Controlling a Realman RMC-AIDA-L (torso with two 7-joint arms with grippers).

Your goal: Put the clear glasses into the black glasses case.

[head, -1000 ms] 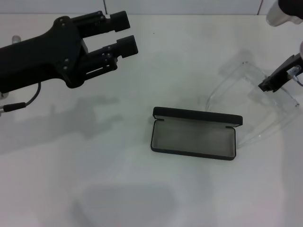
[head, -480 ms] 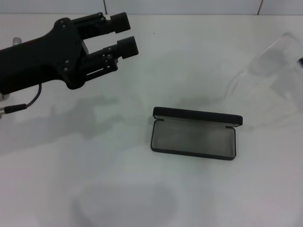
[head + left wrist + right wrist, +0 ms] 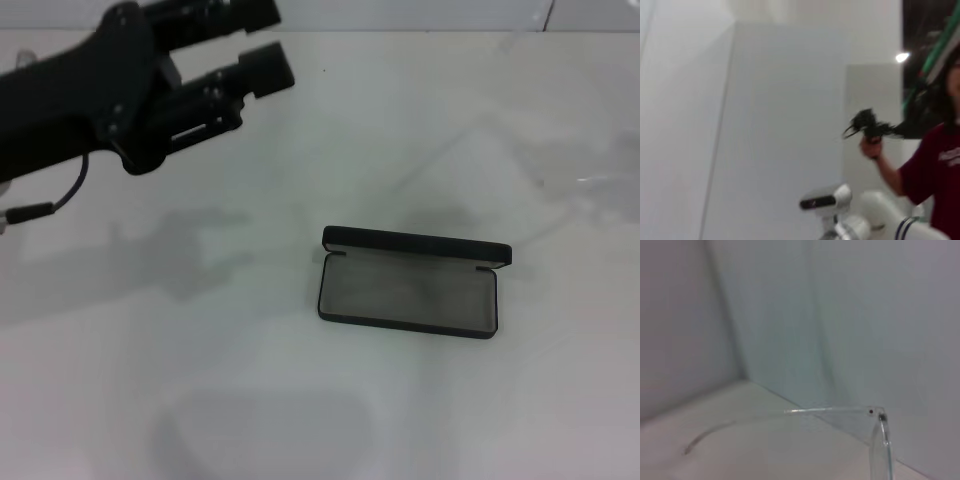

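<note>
The black glasses case (image 3: 408,283) lies open on the white table (image 3: 250,350), right of centre, its lid standing along the far side and its grey lining bare. The clear glasses (image 3: 879,435) hang in the air close before the right wrist camera: a hinge and one long thin temple (image 3: 830,410) show against the wall. In the head view a faint, blurred outline of them reaches from the right edge in to above the case. The right gripper is outside every view. My left gripper (image 3: 262,42) hovers open and empty over the far left of the table, well away from the case.
A cable (image 3: 45,208) trails from the left arm at the left edge. The left wrist view looks off the table at a wall, a white robot part (image 3: 840,205) and a person in a red shirt (image 3: 932,170).
The right gripper has carried the glasses up, still partly within the head view. My left gripper has risen slightly toward the far left. The case has not moved.
</note>
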